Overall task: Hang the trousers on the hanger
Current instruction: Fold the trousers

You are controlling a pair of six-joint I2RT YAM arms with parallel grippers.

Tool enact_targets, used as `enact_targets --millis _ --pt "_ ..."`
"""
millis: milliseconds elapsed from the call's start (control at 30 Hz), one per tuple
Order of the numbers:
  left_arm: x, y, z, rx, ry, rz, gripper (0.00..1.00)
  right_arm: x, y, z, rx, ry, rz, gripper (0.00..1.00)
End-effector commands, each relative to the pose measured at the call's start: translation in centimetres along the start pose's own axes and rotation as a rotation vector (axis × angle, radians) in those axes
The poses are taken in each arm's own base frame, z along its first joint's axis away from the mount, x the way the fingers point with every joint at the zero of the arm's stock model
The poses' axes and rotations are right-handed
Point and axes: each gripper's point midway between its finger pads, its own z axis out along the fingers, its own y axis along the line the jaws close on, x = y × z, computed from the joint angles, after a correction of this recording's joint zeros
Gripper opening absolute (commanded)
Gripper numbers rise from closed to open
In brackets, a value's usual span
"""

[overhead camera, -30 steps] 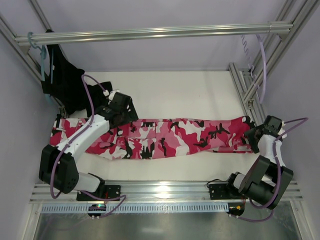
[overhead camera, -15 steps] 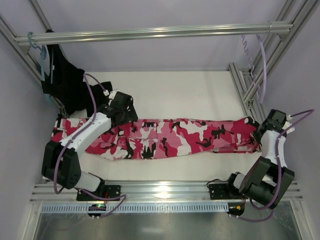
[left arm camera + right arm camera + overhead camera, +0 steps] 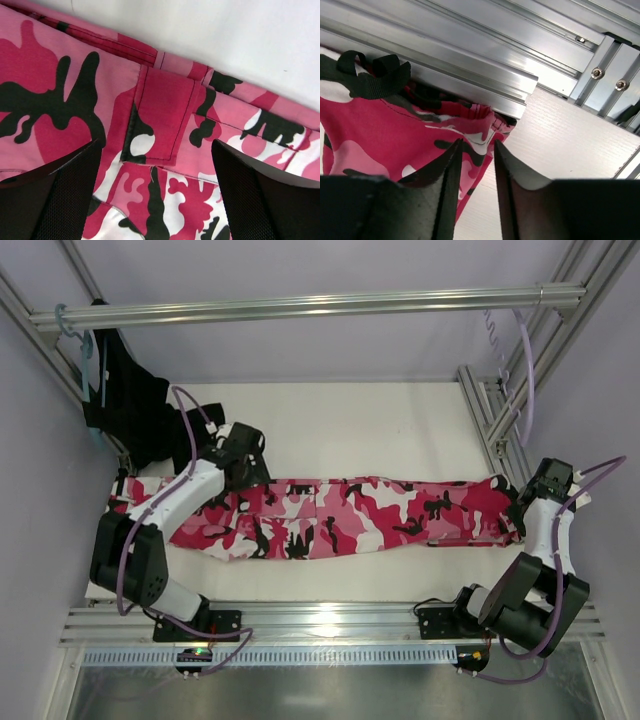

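Right hand narrowed to a slit at the right end of the trousers, grip on cloth impossible to tell; shifted outward from a second ago, cloth drawn straighter, readier for hanging. Long axis left to right across bench, wider end left, under wide-open left hand.

The left arm covers part of the trousers; their end disappears beneath an aluminium rail. Whether the right pincer nips the cloth cannot be told.
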Motion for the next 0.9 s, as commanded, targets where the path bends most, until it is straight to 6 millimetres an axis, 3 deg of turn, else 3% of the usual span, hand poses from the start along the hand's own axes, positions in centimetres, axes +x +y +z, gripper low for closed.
enact_targets --millis 0,167,333,433,633,700,867 --pt "-1.7 0.8 -3.7 0.048 -0.072 -0.012 0.89 -0.4 0.1 -0.7 -0.011 -0.003 -0.003 0.37" --pt "-1.4 3.9 -5.7 0.038 -0.122 -0.076 0.91 0.6 2.0 -2.2 -0.139 0.034 -0.003 0.47" --pt "-0.9 6.5 -5.7 0.092 -0.096 -0.225 0.87 2.5 3.0 -2.4 -0.232 0.048 -0.01 0.55" --pt "-1.5 10.2 -6.1 0.037 -0.124 -0.319 0.89 2.9 3.7 -2.6 -0.277 0.061 -0.013 0.56" --pt "-1.8 20.2 -6.4 -0.211 -0.26 -0.54 0.89 3.4 4.9 -2.3 -0.337 0.083 -0.028 0.56" --pt "-2.3 22.4 -6.4 -0.223 -0.274 -0.638 0.88 3.3 5.0 -2.1 -0.339 0.084 -0.048 0.56" --pt "-2.2 24.9 -5.4 -0.248 -0.24 -0.826 0.85 3.6 5.0 -1.3 -0.327 0.099 -0.061 0.56"
